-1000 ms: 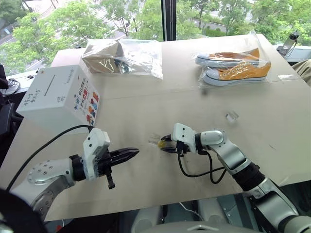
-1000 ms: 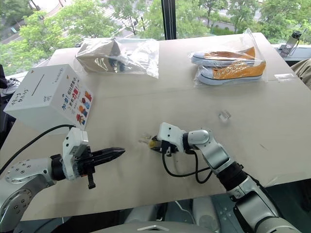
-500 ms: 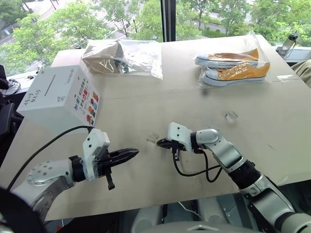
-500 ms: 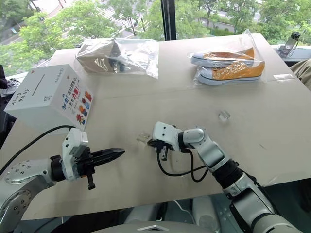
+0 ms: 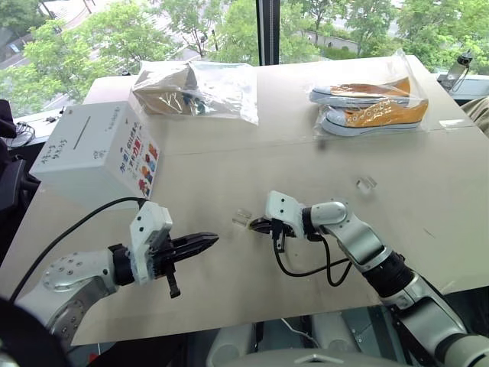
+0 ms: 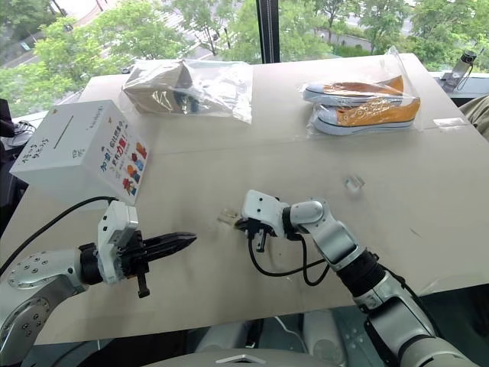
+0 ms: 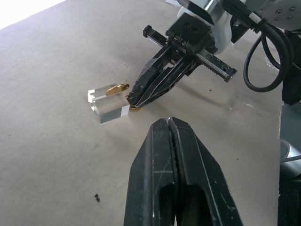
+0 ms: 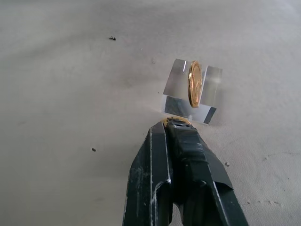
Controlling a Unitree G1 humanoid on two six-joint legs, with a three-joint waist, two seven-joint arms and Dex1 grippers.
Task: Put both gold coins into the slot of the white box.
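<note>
Now from the head, your white box (image 5: pixel 95 153) sits far left, slot (image 5: pixel 79 135) on top. Left wrist: your left gripper (image 7: pixel 170 129) is pressed together, empty. Right wrist: your right gripper (image 8: pixel 175 126) rests its closed tips on one gold coin (image 8: pixel 176 119) by the clear block (image 8: pixel 190 94), whose slit holds the other coin (image 8: pixel 194 83)

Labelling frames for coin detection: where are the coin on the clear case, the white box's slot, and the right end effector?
coin (image 8: pixel 194 84), right wrist view, its gold face.
slot (image 5: pixel 78 138), left eye view, mid-slit.
right end effector (image 7: pixel 132 100), left wrist view, between fingertips.

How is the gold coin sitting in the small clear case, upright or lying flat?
Upright: the gold coin stands on edge in the clear case, its rim rising above the top.
</note>
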